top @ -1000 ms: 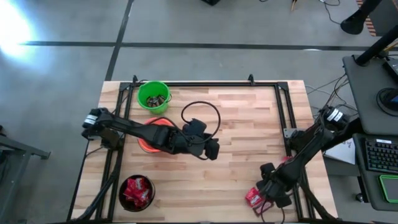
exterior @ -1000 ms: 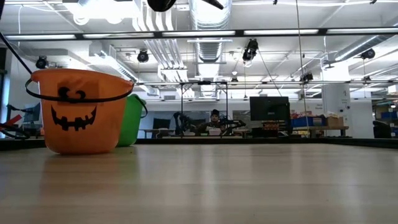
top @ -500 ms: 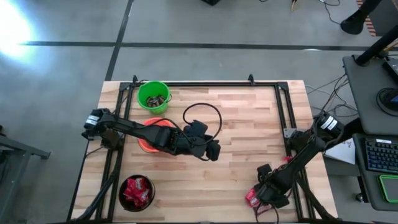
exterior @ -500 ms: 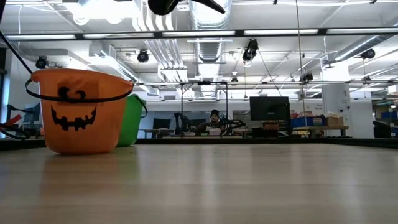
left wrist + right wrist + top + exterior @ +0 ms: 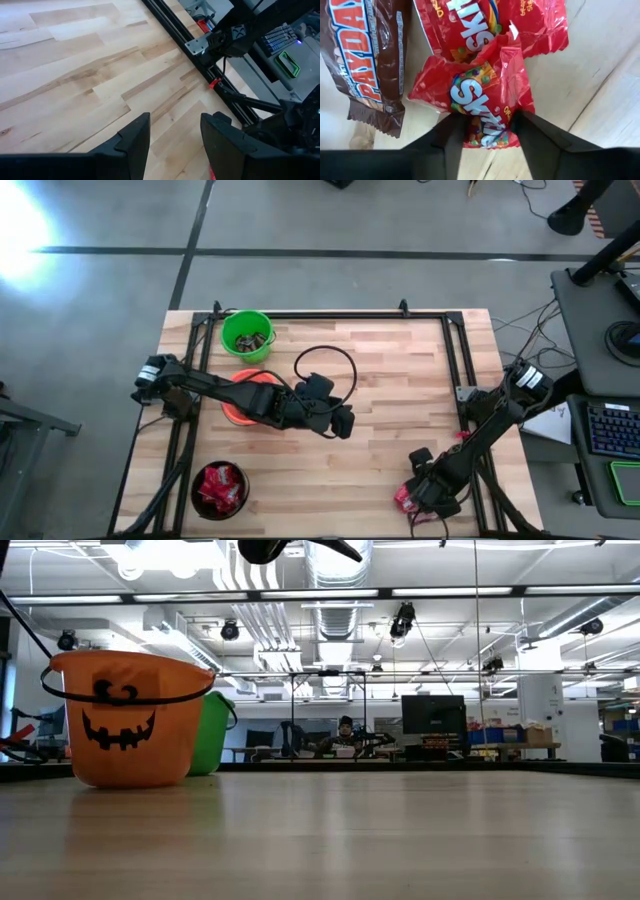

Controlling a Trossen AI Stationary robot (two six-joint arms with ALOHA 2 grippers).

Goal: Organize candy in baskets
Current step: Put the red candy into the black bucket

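Red Skittles packet [image 5: 482, 102] between right tool [image 5: 487, 135] fingers, jaws closing around it, near-right bench [image 5: 400, 380] corner; only wrist view shows two red packets, one brown bar [image 5: 367, 55]. Left tool [image 5: 172, 137] released, mid-bench. Three baskets: green [image 5: 246, 335], orange [image 5: 240, 395], black [image 5: 218, 490].

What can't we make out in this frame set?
- Right gripper: fingers straddle a red Skittles pack; grip unclear. High view: arm covers the pile.
- Orange basket: contents hidden by left arm from above, by its wall in low view.
- Black basket: absent from low view.
- Green basket: contents too small.
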